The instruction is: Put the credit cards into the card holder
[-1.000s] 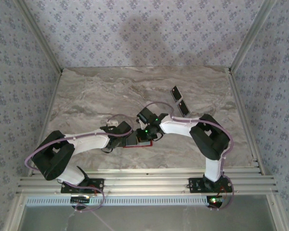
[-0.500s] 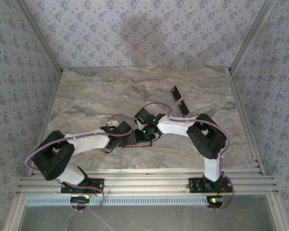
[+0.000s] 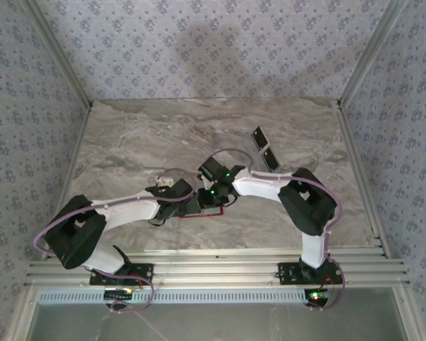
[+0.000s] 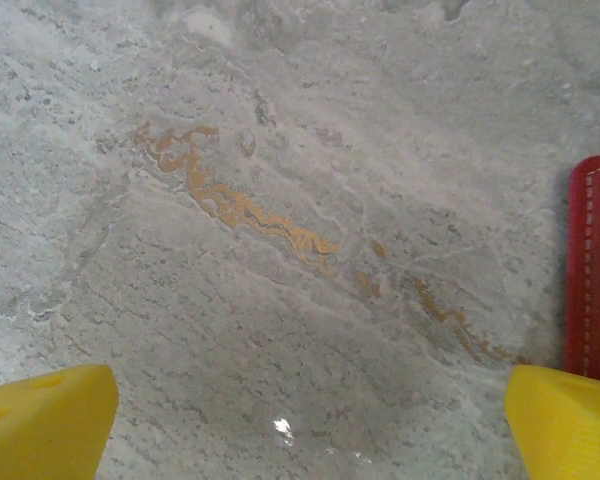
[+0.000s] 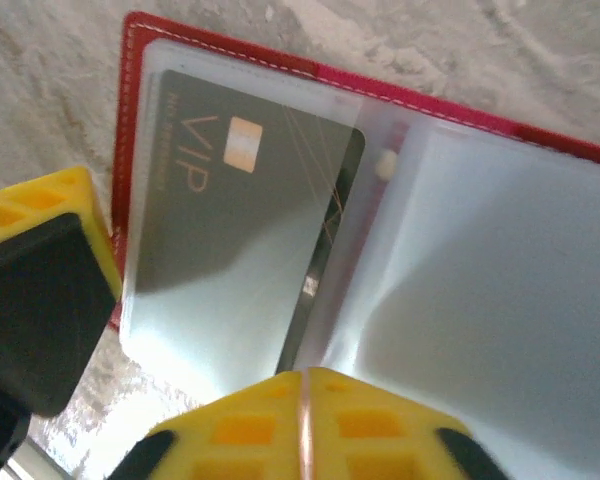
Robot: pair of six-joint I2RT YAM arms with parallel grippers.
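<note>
- Credit cards: a grey VIP card point(image 5: 240, 200) is sitting in the left clear sleeve of the open red card holder point(image 5: 480, 122), and two black cards point(image 3: 265, 148) are lying close together on the marble table point(image 3: 128, 142).
- The right gripper point(image 5: 302, 425) is pinching narrowly on what we are reading as an orange card edge point(image 5: 302, 405).
- The left gripper point(image 4: 300, 420) is gaping wide beside the holder's rim, holding nothing.
- We are judging the cards light, stiff and slippery, so we are favouring a short-edge grip.
</note>
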